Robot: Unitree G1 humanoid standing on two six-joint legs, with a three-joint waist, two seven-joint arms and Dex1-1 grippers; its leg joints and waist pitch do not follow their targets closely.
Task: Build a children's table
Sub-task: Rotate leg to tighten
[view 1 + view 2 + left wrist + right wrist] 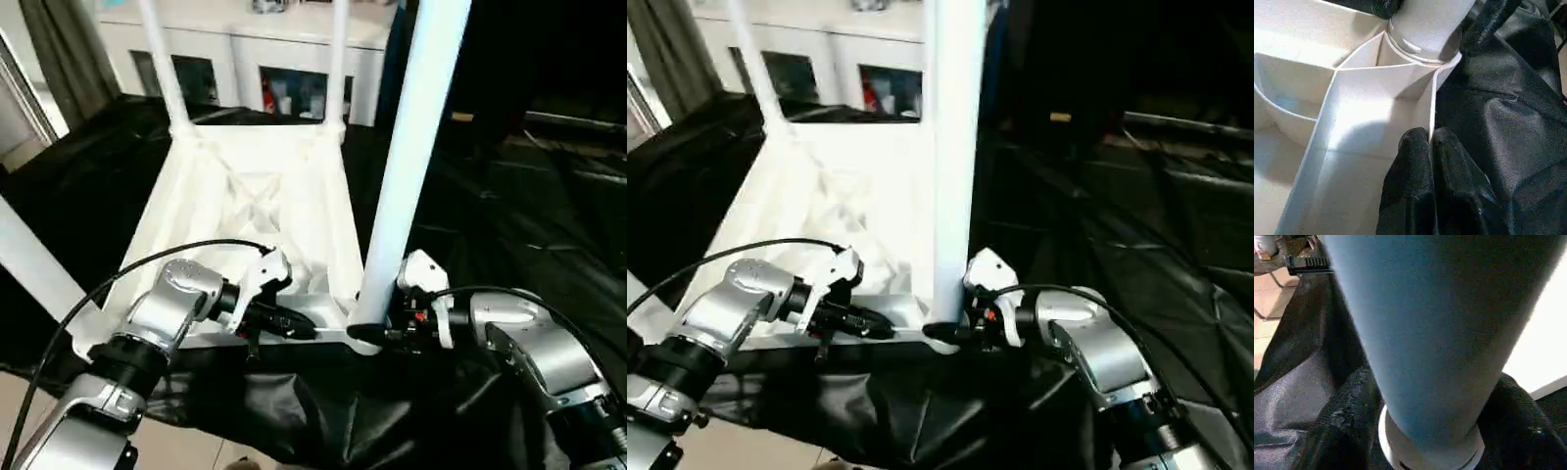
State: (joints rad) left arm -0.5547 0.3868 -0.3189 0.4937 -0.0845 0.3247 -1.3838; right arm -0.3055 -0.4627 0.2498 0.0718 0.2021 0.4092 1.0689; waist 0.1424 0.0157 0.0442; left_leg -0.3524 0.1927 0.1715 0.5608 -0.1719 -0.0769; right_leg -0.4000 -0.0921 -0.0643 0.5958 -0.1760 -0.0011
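The white table top [255, 196] lies upside down on black cloth, its ribbed underside facing up. Two white legs [162, 69] [337, 69] stand in its far corner sockets. A third leg [411, 147] stands upright in the near right socket [1422, 61]. My right gripper [367, 335] is shut around that leg's base, and a black finger [1347, 421] shows on each side of the tube [1435, 333]. My left gripper [1430, 139] is shut on the thin near rim of the top, just left of that socket. Another white leg [29, 259] slants across the left edge.
A white cabinet [284, 39] with glass doors stands behind the table top. Black cloth [509, 225] covers the surface to the right and in front. A grey curtain [69, 49] hangs at the far left. Pale floor [196, 446] shows below the cloth's near edge.
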